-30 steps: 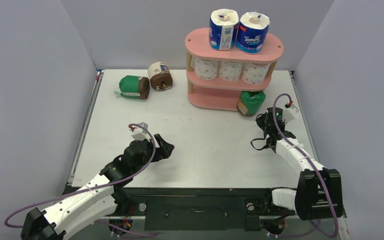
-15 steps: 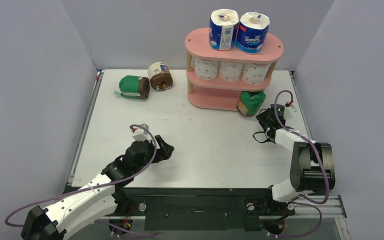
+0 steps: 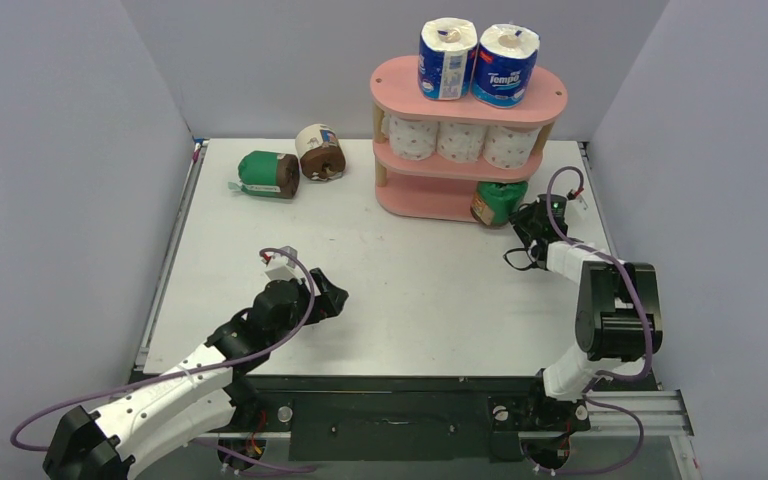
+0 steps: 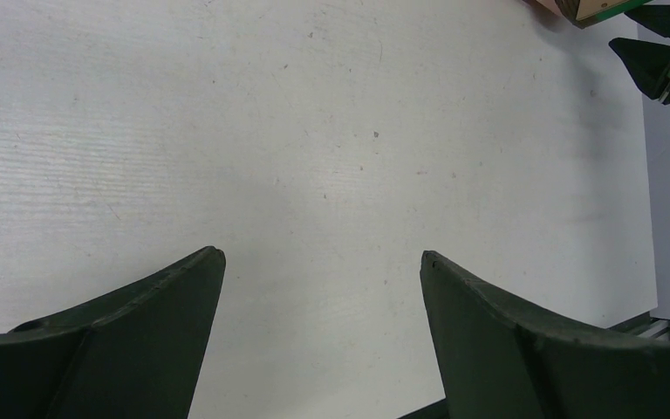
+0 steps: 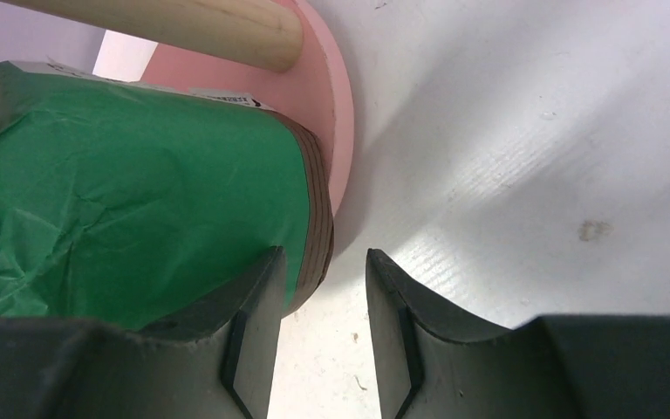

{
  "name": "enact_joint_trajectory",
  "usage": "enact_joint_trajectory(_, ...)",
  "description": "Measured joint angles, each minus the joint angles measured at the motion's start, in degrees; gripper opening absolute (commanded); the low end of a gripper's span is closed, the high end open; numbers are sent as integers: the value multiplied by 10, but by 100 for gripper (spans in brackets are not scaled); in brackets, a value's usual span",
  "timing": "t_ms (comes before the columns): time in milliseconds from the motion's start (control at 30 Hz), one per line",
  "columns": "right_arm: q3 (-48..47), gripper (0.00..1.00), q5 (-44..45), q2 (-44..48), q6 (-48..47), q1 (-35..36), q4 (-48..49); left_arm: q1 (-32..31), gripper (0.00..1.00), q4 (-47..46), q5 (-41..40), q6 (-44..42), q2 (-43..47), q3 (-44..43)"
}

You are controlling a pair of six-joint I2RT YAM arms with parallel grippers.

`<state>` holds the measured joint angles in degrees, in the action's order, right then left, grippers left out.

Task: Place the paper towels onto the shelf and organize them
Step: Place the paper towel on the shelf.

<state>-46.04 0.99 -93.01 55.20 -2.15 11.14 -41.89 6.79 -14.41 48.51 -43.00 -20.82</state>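
I can read "Tempo" on the right blue-wrapped roll [image 3: 506, 66] up top; the other labels are too small to read.

White table [image 3: 410, 300] with a faintly grained, lightly speckled top, rectangular. Plain pale grey-lilac walls [image 3: 60, 180] enclose its left, far and right edges, meeting in two far corners. A dark metal rail [image 3: 390, 425] runs along the near edge. Lighting is even, with soft shadows.

green roll [image 5: 131, 209] cut off left; label unreadable
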Motion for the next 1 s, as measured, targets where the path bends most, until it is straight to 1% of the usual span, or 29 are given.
enact_joint_trajectory(733,-60,36,-21,-61,25,4,25,1,81,-2,-4,3,-28,0)
enact_joint_trajectory(867,-57,36,-21,-58,25,4,26,4,81,-4,-3,3,-29,0)
enact_joint_trajectory(1000,-12,37,-23,-19,25,9,32,5,81,-10,-3,3,-29,0)
